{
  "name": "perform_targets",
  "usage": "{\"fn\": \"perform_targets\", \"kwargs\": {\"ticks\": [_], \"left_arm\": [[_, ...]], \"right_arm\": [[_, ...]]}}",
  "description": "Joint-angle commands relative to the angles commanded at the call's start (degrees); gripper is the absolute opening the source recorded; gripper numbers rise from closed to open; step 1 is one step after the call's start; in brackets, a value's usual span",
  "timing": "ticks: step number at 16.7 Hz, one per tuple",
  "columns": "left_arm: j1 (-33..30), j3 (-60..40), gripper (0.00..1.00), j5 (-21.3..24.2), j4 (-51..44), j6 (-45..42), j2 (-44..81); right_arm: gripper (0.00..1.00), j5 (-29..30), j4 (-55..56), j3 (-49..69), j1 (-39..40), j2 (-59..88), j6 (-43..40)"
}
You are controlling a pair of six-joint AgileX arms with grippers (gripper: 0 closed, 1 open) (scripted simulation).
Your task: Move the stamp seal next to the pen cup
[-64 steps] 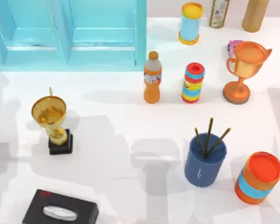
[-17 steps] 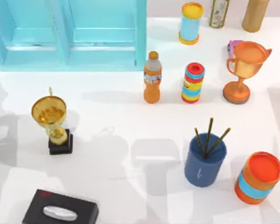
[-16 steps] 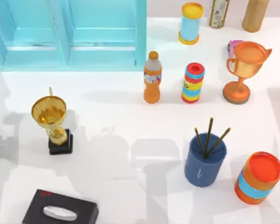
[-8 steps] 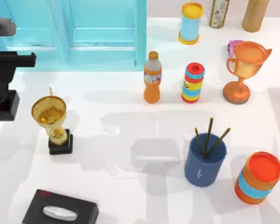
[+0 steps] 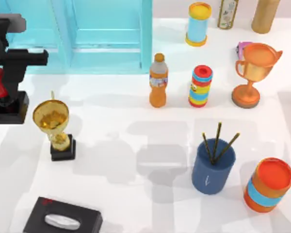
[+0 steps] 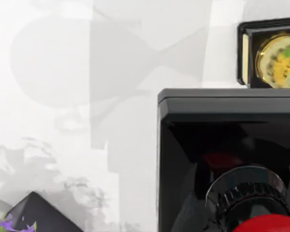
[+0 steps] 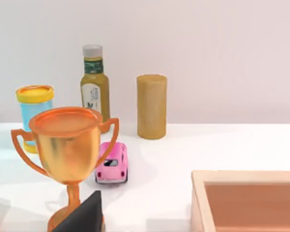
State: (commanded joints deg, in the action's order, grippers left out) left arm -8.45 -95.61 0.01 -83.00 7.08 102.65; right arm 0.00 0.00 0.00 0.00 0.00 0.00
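Observation:
The stamp seal (image 5: 8, 108), a red ball knob on a black square base, hangs at the table's far left, upright, just left of the gold trophy (image 5: 53, 121). My left gripper (image 5: 1, 83) is shut on its knob. In the left wrist view the seal's black base (image 6: 222, 140) looms close, with the red knob (image 6: 270, 226) below it. The pen cup (image 5: 213, 167), dark blue with three pens, stands at the front right, far from the seal. My right arm is parked off the table's right side.
A black tissue box (image 5: 63, 221) lies front left. An orange cylinder (image 5: 268, 184) stands right of the pen cup. An orange bottle (image 5: 158, 80), a striped can (image 5: 200, 86) and an orange trophy (image 5: 254, 73) stand mid-back. A blue cabinet (image 5: 72, 34) fills the back left.
My left arm came into view at the far left holding the stamp seal and has shifted a little to the right. Nothing else moved.

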Motion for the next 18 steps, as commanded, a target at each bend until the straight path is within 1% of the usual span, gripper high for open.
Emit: {"fn": "perform_targets", "kwargs": {"ticks": [2,4,7,13,16,18], "left_arm": [[-1.12,-1.90,0.00,-0.72,0.15,1.59,-0.23],[-4.23,-5.25,0.00,-1.34,0.28,4.98,0.83],[-11.68,-11.24,0.00,-0.76,-1.49,12.41,5.05],[-28.83,-23.50,0.00,2.55,-8.45,28.93,18.32],[-35.77,-29.33,0.00,1.84,-10.09,35.37,22.07],[-38.71,-32.64,0.00,0.74,-10.75,38.29,22.84]], "right_arm": [[1.00,0.00,0.00,0.00,0.00,0.00,0.00],[1.00,0.00,0.00,0.00,0.00,0.00,0.00],[1.00,0.00,0.00,0.00,0.00,0.00,0.00],[1.00,0.00,0.00,0.00,0.00,0.00,0.00],[1.00,0.00,0.00,0.00,0.00,0.00,0.00],[1.00,0.00,0.00,0.00,0.00,0.00,0.00]]}}
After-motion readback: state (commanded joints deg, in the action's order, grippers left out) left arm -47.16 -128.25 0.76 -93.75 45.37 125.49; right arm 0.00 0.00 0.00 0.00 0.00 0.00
